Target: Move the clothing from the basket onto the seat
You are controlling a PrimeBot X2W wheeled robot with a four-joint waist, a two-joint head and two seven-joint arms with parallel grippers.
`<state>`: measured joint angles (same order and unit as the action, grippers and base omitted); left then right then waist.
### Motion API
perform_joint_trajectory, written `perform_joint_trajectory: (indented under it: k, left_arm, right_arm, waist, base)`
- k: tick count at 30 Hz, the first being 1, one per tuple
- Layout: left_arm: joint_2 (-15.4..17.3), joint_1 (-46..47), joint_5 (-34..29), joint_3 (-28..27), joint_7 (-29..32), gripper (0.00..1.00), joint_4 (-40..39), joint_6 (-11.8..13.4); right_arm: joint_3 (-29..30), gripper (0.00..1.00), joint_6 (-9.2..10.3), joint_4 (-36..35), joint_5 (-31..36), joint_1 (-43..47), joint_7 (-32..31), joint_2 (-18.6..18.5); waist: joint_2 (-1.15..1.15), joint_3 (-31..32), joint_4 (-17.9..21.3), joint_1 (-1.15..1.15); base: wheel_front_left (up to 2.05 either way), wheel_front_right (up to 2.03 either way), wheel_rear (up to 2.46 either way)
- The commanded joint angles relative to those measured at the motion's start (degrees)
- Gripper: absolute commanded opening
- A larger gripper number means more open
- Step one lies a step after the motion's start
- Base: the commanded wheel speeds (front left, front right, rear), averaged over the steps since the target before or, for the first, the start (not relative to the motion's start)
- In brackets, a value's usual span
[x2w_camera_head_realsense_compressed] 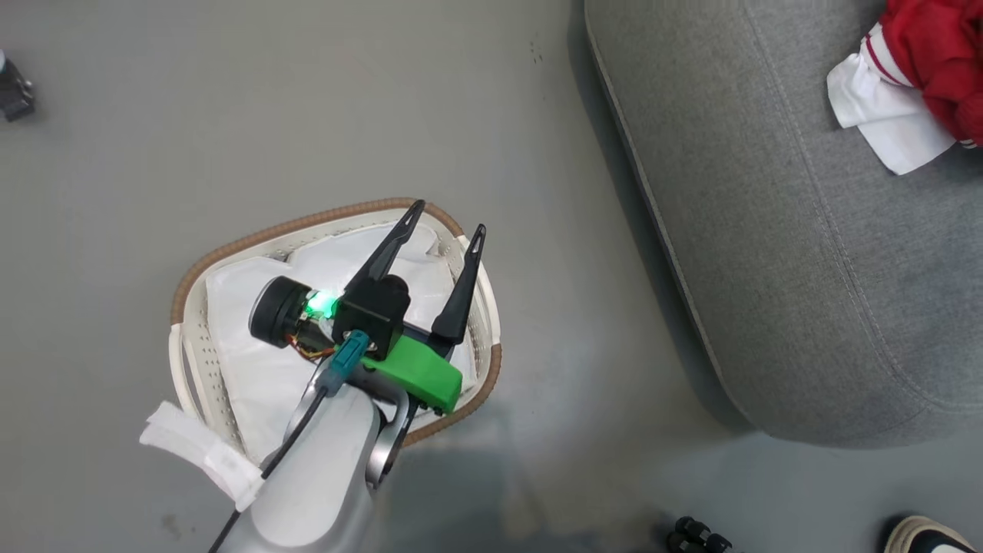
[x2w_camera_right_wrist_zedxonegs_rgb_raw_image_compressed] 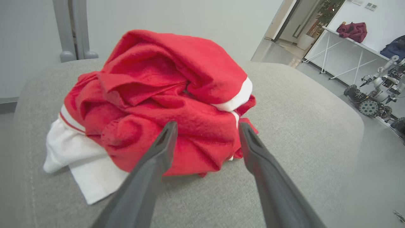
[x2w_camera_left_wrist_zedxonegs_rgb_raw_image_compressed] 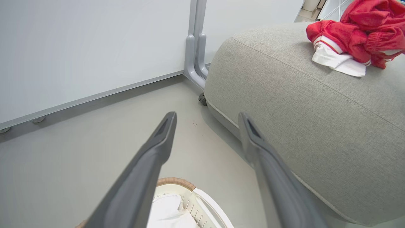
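Head view, from near to far: the left hand [x2w_camera_head_realsense_compressed: 449,216] hangs over the basket [x2w_camera_head_realsense_compressed: 192,353], its two dark fingers spread apart and grasping nothing. Below it the basket stands on the grey floor [x2w_camera_head_realsense_compressed: 230,115] with the white liner [x2w_camera_head_realsense_compressed: 246,369] inside, and a white tag on the left arm's cable hangs by the near rim. At the lower right edge is the tip of a person's shoe [x2w_camera_head_realsense_compressed: 929,538]. To the right of the basket, apart from it, stands the big grey seat [x2w_camera_head_realsense_compressed: 806,269]. The clothing [x2w_camera_head_realsense_compressed: 933,54] lies on top of the seat at its far right part, a crumpled red heap with a white sleeve and a striped cuff on the basket side. Right wrist view shows the right hand [x2w_camera_right_wrist_zedxonegs_rgb_raw_image_compressed: 208,124] also released, fingers wide and nothing between them. Its tips are just before the heap, and I cannot tell if they touch the fabric. Behind the seat is a pale wall [x2w_camera_right_wrist_zedxonegs_rgb_raw_image_compressed: 177,19], and far to the right a white tabletop [x2w_camera_right_wrist_zedxonegs_rgb_raw_image_compressed: 370,49] carries a dark red bundle [x2w_camera_right_wrist_zedxonegs_rgb_raw_image_compressed: 352,31]
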<state>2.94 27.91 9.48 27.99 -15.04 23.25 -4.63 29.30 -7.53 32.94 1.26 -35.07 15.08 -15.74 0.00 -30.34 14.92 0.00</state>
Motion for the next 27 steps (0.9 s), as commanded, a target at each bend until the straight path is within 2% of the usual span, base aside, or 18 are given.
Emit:
perform_joint_trajectory:
  k: [1,7,12,20,27]
  left_arm:
    - [0.14,-1.72,0.28,-1.15,-0.2,1.0,-0.61,0.64]
    - [0.08,-5.76,-0.13,-4.01,-0.2,1.0,-2.29,1.75]
    - [0.07,-8.35,0.64,-6.75,-0.19,1.0,-3.72,3.32]
    - [0.07,-12.05,1.22,-11.52,-0.13,1.0,-4.19,5.45]
    - [0.06,-14.25,0.86,-15.29,-0.13,1.0,-4.44,6.24]
  right_arm:
    - [-1.17,1.0,0.08,-1.23,-0.37,3.12,0.13,0.95]
    - [-5.23,1.0,0.08,-4.77,-2.93,10.32,0.13,4.14]
    - [-7.54,1.0,0.08,-6.25,-5.45,12.77,0.13,7.34]
    - [-16.91,1.0,0.08,-6.48,-6.09,12.37,0.13,10.78]
    - [-23.54,1.0,0.08,-6.51,-6.1,10.58,0.13,12.34]
  waist:
    - [0.0,4.93,-1.55,0.0]
    - [0.0,9.5,-3.86,0.0]
    - [0.0,12.13,-6.32,0.0]
    - [0.0,15.64,-10.55,0.0]
    - [0.0,17.8,-13.08,0.0]
  base:
    - [0.0,0.0,0.0]
    - [0.0,0.0,0.0]
    - [0.0,0.0,0.0]
    - [0.0,0.0,0.0]
    - [0.0,0.0,0.0]
